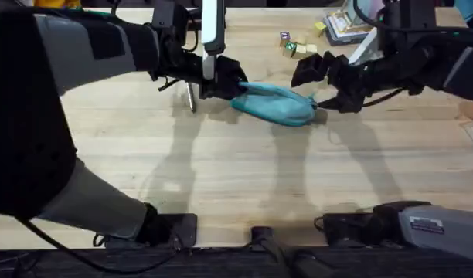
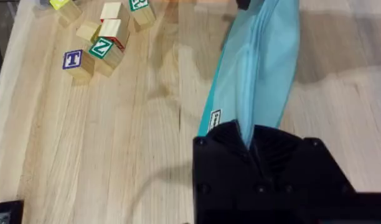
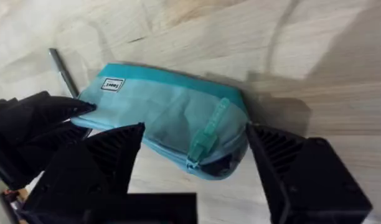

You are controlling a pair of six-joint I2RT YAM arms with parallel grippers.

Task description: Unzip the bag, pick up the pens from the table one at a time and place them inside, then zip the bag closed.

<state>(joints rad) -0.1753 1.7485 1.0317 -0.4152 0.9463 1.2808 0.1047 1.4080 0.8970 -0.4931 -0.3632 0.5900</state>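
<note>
Zipper pull [image 3: 206, 138] should be pinched squarely by the open right jaws [image 3: 197, 180] — the bag [image 1: 277, 103] is clamped by left jaws [image 1: 225, 83].

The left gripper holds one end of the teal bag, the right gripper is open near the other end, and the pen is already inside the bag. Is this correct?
Not quite. The pen is not inside; it lies on the table beside the bag, as the right wrist view shows. The rest holds: the left gripper holds one end, and the right gripper is open near the other end.
</note>
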